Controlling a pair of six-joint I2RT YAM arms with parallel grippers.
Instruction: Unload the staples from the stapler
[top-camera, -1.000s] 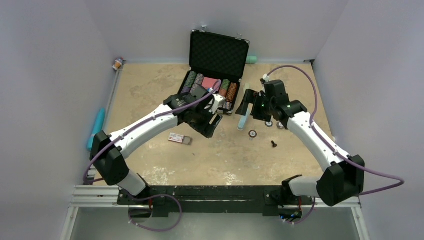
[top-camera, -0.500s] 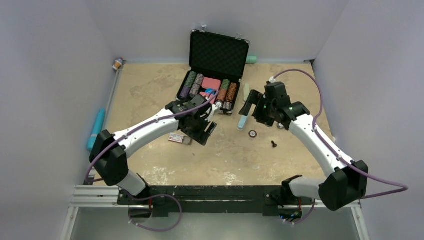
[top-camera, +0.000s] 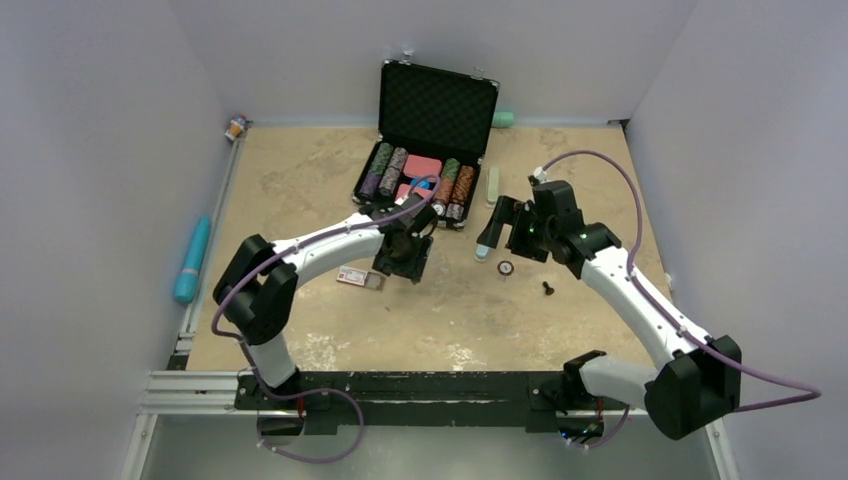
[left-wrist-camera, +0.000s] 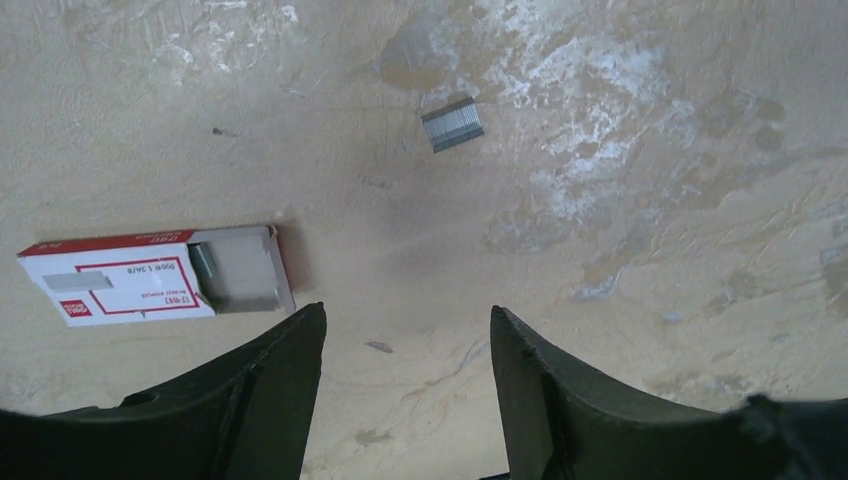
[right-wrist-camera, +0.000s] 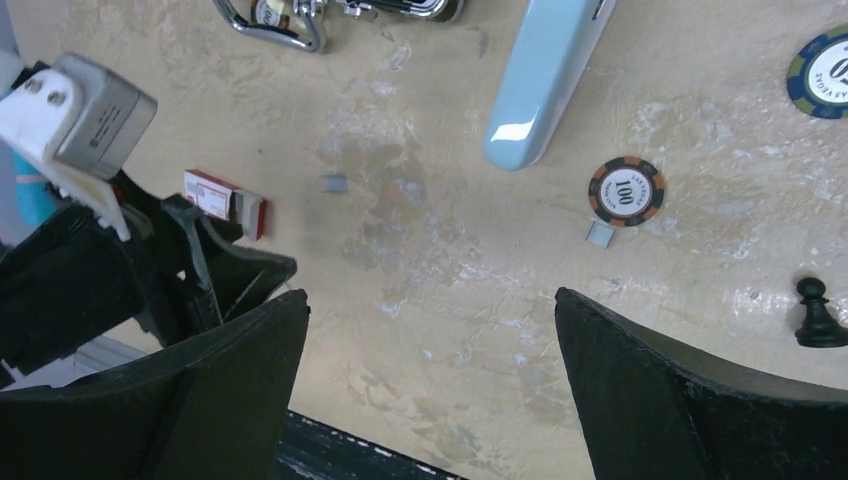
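Grey staples (left-wrist-camera: 452, 125) lie loose on the table (left-wrist-camera: 650, 350) ahead of your left gripper (left-wrist-camera: 408, 330), partly open and, like your right gripper (right-wrist-camera: 430, 300) near the stapler (right-wrist-camera: 548, 70), empty; looks like the pickup step, so lower and pinch them.

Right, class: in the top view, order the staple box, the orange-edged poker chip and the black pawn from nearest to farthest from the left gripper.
1. The staple box, close by on the left gripper's left.
2. The orange-edged poker chip, off to its right.
3. The black pawn, farther right still.
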